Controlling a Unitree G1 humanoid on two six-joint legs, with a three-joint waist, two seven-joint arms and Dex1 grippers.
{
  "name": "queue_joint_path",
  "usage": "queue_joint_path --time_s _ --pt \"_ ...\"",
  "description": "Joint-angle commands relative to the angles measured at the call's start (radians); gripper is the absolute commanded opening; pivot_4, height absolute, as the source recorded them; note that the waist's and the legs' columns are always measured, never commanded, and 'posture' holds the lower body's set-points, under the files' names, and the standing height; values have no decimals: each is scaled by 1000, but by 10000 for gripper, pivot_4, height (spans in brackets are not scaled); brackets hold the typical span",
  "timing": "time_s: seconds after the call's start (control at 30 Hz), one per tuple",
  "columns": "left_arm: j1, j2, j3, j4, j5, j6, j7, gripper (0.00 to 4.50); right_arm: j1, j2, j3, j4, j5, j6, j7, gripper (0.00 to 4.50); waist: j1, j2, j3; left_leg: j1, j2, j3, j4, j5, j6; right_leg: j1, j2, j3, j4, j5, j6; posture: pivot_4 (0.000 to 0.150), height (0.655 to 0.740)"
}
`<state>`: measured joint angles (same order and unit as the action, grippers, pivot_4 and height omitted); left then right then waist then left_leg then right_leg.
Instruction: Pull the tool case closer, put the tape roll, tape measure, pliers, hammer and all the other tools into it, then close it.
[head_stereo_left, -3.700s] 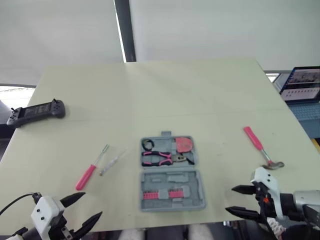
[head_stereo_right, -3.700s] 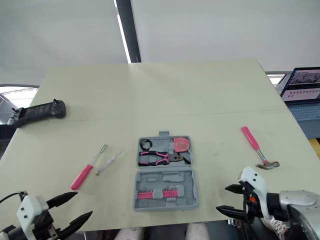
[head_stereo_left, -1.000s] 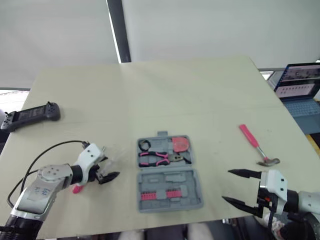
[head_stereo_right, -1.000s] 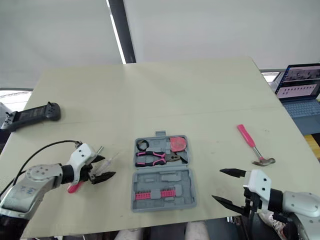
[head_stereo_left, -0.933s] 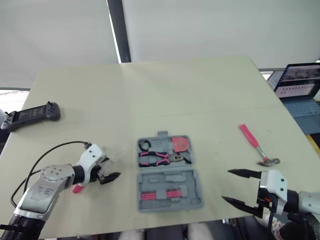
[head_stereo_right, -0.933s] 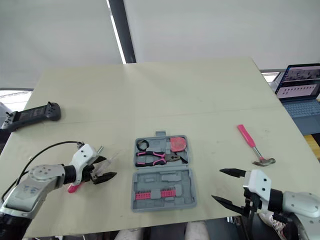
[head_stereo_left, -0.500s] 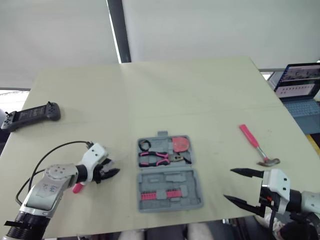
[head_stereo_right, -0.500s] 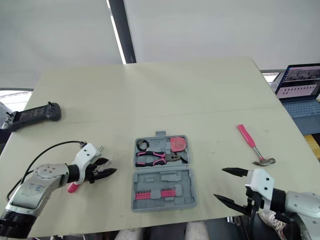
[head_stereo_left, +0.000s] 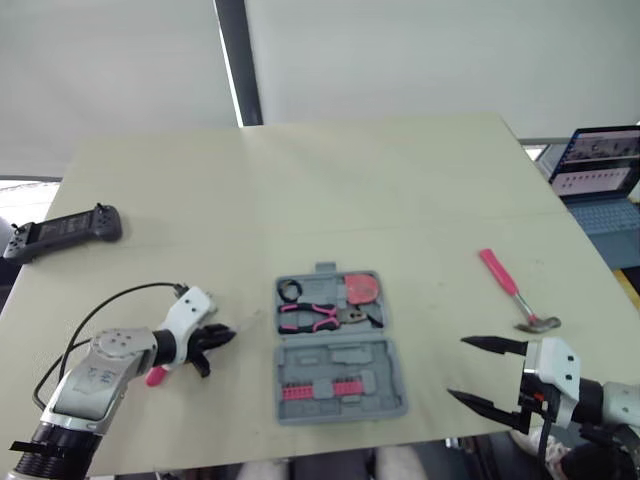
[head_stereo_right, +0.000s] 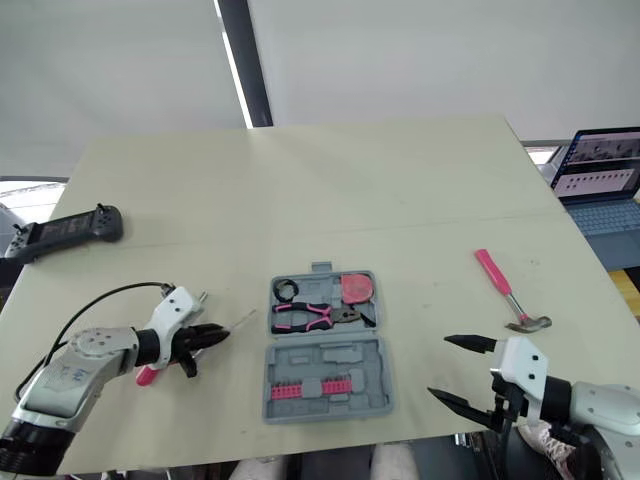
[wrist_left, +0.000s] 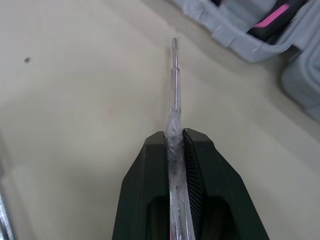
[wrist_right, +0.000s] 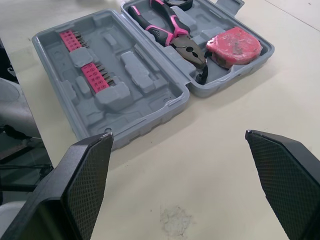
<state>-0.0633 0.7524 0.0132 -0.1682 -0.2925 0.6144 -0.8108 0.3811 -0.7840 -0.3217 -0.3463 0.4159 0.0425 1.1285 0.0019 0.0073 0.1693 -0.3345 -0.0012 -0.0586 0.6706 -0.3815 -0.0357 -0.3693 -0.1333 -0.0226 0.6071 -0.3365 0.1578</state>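
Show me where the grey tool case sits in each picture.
Left eye view: tool case mid-table, open.
Right eye view: tool case likewise mid-table.
Left wrist view: tool case corner just beyond the tip of the held screwdriver.
Right wrist view: tool case open ahead of the right gripper.
Shared landmark: pink-handled pliers inside.

From where I stand, nothing can be read. The laptop screen (head_stereo_left: 603, 158) beyond the desk's (head_stereo_left: 400, 180) right edge shows rows of small pictures and lines, all too small to make out. The pink tape measure (wrist_right: 235, 44) lying in the tool case (wrist_right: 150, 95) has a scuffed face, and I cannot make out any lettering or numbers on it.
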Motion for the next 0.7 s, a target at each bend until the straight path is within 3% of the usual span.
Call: queue_joint_path --time_s 0.03,0.3,0.7 --pt "-5 48 74 -83 -104 3 -113 389 -14 -1 -3 1 -1 -16 -7 45000 0 0 0 0 0 0 0 0 0 0 0 0 0 0 0 1500 7400" --pt "-78 146 83 -164 -241 79 -266 389 -12 11 0 5 -13 -29 -12 45000 1 0 0 -1 0 0 0 0 0 -1 0 0 1 0 0 1500 7400" --pt "-254 167 -120 -294 -183 170 -240 389 -3 8 -3 12 -23 -41 -14 45000 -1 0 0 -1 0 0 0 0 0 -1 0 1 2 0 0 1500 7400"
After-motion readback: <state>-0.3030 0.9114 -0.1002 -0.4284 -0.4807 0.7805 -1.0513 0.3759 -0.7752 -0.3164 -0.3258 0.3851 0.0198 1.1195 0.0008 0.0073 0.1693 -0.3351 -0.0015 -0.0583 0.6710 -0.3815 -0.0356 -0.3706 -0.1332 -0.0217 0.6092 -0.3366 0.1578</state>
